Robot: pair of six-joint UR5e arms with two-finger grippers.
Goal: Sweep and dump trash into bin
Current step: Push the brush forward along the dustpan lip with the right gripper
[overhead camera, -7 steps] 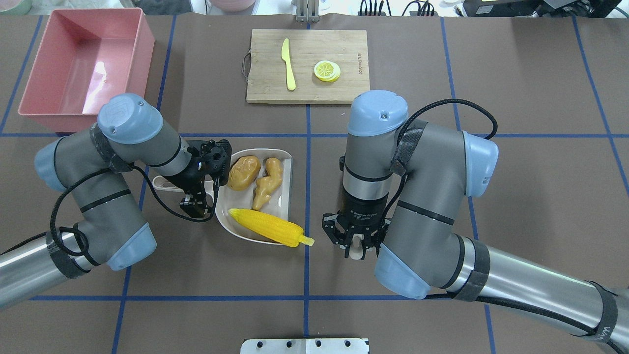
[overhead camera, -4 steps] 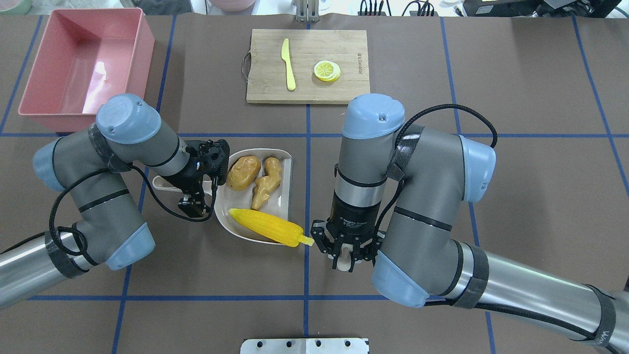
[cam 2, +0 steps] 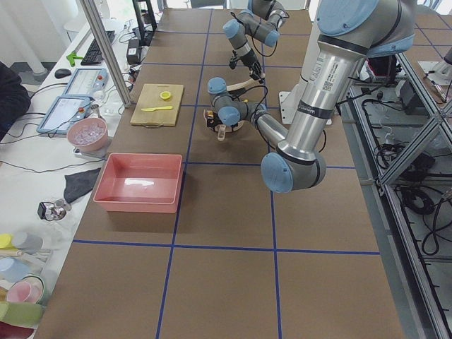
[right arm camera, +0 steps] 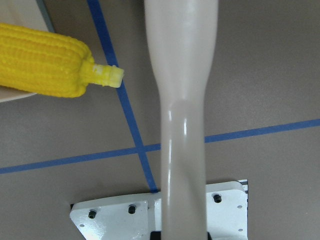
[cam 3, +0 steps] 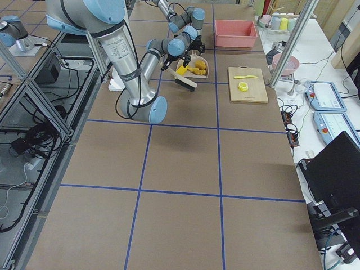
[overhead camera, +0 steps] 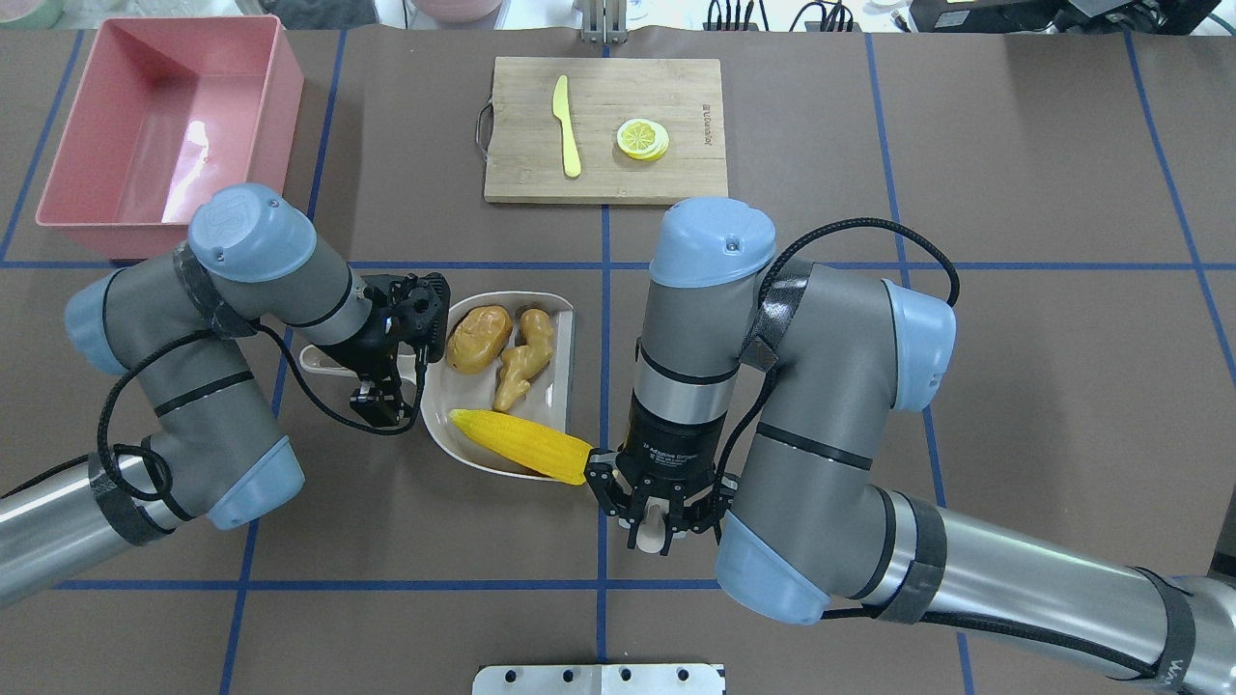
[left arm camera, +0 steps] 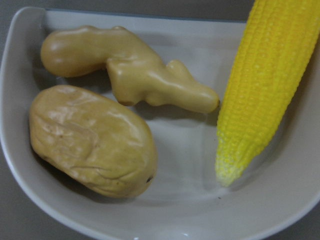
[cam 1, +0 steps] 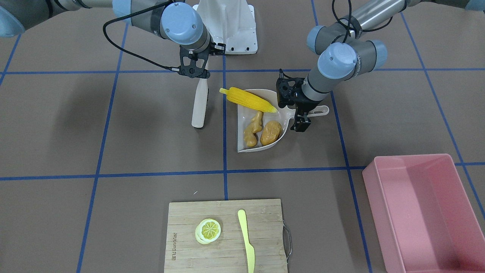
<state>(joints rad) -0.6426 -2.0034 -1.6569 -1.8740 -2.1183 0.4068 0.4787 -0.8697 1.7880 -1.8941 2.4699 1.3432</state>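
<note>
- The left arm [overhead camera: 193,386] and right arm [overhead camera: 830,405] are built alike, with smooth grey tubular links and a bare silver tube nearest the base.
- Pale blue rounded caps [overhead camera: 253,232] close every joint. Small dark screws dot them, and the left one bears a faint embossed round logo.
- Thin black rings mark the seams between links.
- A black braided cable [overhead camera: 869,227] runs along each arm, bound down by black straps [overhead camera: 922,550]. One strap carries white lettering.
- The left gripper [overhead camera: 379,407] and right gripper [overhead camera: 661,521] are black, skeletal and two-fingered.
- The right wrist's black collar [overhead camera: 676,449] has white print, probably a maker's label.
- The white base plate [overhead camera: 599,679] has dark bolt holes.
</note>
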